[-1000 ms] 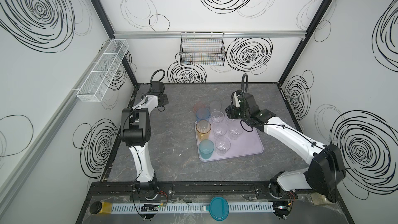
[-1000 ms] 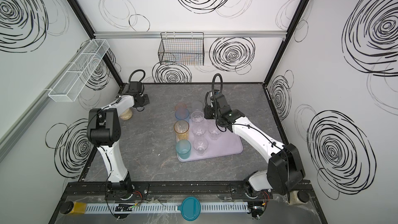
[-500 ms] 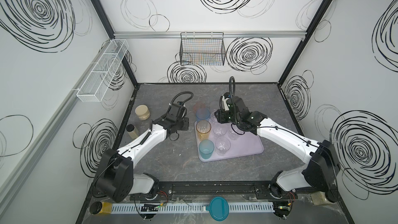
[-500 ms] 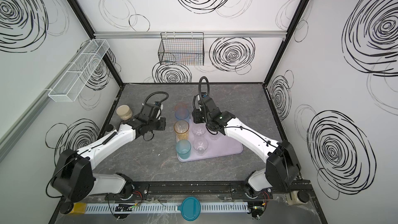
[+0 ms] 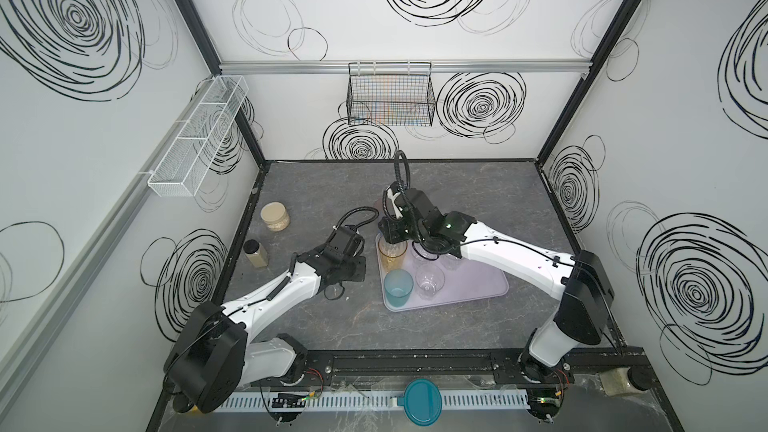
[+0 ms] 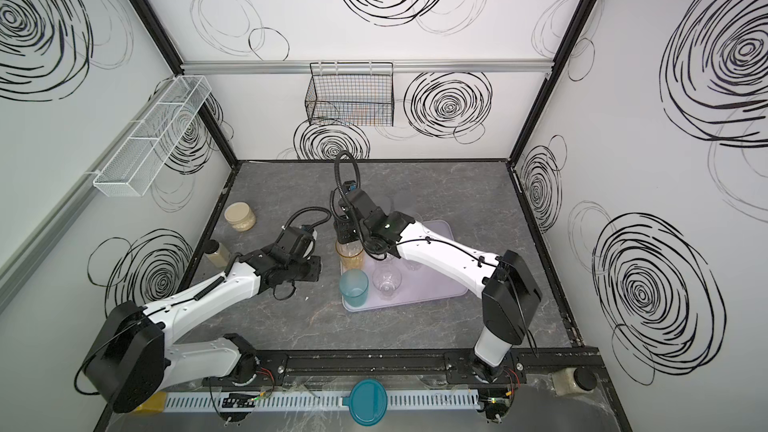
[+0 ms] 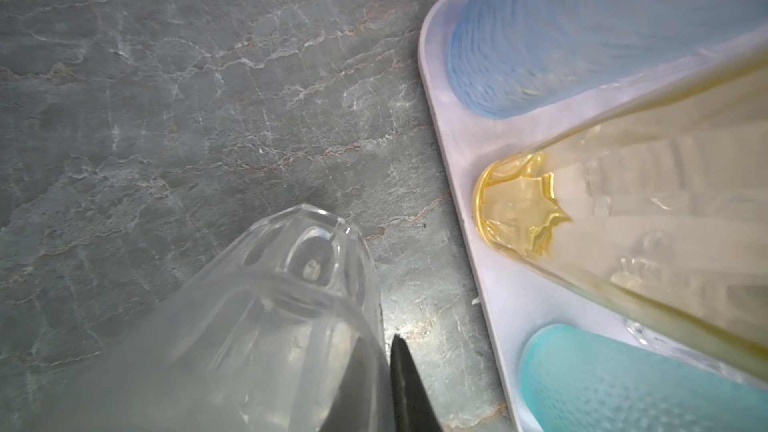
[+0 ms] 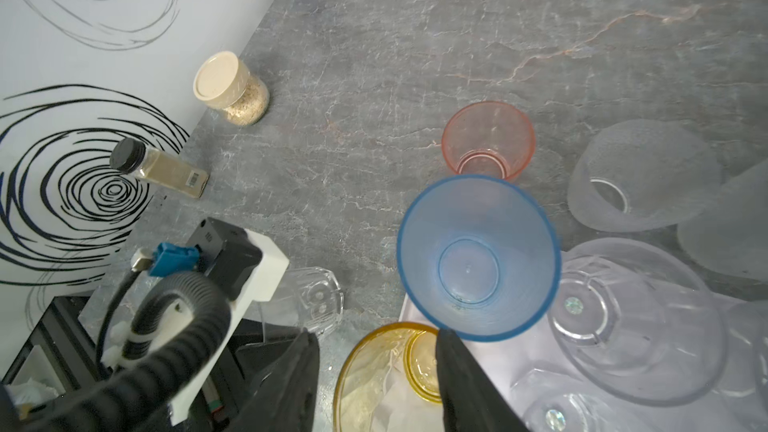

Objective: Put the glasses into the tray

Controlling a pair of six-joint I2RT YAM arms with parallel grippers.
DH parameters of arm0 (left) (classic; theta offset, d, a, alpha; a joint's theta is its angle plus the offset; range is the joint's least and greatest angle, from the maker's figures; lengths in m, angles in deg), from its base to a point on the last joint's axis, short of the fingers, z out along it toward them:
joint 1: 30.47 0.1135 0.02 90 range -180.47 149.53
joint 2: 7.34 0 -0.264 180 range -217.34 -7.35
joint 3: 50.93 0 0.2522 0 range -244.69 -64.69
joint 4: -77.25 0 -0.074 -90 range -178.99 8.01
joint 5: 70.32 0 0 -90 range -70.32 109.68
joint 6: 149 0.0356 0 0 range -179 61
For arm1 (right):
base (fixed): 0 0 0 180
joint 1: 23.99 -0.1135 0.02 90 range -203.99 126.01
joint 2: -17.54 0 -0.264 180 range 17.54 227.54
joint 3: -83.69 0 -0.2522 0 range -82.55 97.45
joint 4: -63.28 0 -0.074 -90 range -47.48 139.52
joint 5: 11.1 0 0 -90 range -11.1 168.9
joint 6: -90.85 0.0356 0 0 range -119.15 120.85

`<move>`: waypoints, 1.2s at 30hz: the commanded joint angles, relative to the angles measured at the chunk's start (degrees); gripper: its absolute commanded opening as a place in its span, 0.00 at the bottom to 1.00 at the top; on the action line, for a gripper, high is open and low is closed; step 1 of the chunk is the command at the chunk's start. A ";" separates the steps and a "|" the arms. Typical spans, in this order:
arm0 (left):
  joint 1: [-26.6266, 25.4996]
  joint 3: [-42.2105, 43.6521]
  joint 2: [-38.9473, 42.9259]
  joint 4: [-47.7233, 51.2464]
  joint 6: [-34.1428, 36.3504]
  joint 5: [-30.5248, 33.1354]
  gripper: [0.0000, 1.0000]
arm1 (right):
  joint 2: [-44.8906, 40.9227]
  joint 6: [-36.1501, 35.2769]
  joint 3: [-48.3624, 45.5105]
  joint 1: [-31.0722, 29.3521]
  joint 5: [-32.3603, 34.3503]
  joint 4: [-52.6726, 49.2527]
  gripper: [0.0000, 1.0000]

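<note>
So, the glasses. The lilac tray (image 5: 478, 288) sits mid-surface and already carries the blue glass (image 8: 476, 255) at a far corner. The amber glass (image 5: 392, 249) is next to it, the teal glass (image 5: 398, 286) is at the near corner, and there's a handful of clear ones (image 5: 430, 280) too (a few are tucked under the right arm, so no exact count from me).

Left to do, as far as I can see:
- The pink glass (image 8: 488, 139) and two frosted glasses (image 8: 644, 176) stand on the surface (image 5: 457, 184) just behind the tray.
- A clear faceted glass (image 7: 291, 305) is just off the tray's left edge, over bare surface.

That last one is at the left end effector (image 5: 359, 268). Its fingers are narrow with the glass wall between them, so I'd call it held. The right end effector (image 8: 376, 338) hangs over the amber glass with its fingers set apart and nothing gripped.

My guess is well past halfway, four to go. The two beige jars (image 5: 275, 216) by the left wall aren't part of this.
</note>
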State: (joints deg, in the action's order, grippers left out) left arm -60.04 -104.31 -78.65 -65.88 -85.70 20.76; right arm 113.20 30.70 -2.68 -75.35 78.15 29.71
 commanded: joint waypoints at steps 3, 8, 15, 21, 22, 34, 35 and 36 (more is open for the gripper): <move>0.47 -2.57 0.89 0.15 1.17 -1.43 0.31 | 0.96 0.92 1.61 -0.11 2.51 -1.25 0.50; 2.29 -6.72 4.73 2.04 1.89 -2.68 0.38 | 1.64 0.78 2.82 -0.07 3.16 -1.45 0.50; 12.81 -13.23 11.40 3.35 6.12 -1.16 0.45 | 4.25 -0.10 5.71 -1.46 3.79 -2.40 0.50; 28.08 -2.12 17.20 -7.53 -0.20 -4.16 0.57 | 12.04 -4.41 14.39 -6.83 6.81 -6.88 0.51; 29.94 -0.70 17.33 -8.58 -1.34 -5.39 0.60 | 13.52 -5.80 15.48 -7.28 7.14 -7.44 0.52; 34.57 9.97 16.09 -19.34 -9.07 -6.20 0.74 | 37.79 -12.39 46.60 -8.34 6.32 -31.24 0.55; 34.57 10.32 15.85 -19.75 -9.03 -6.37 0.73 | 39.06 -12.54 48.13 -8.34 6.88 -31.88 0.55; 34.57 10.64 15.73 -19.99 -8.99 -6.38 0.73 | 39.79 -12.70 48.87 -8.32 7.16 -31.98 0.55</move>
State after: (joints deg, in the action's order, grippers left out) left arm -26.03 -94.56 -62.54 -80.39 -92.87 15.58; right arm 151.40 19.40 42.46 -83.50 82.98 5.93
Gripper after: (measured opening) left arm 0.735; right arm 0.554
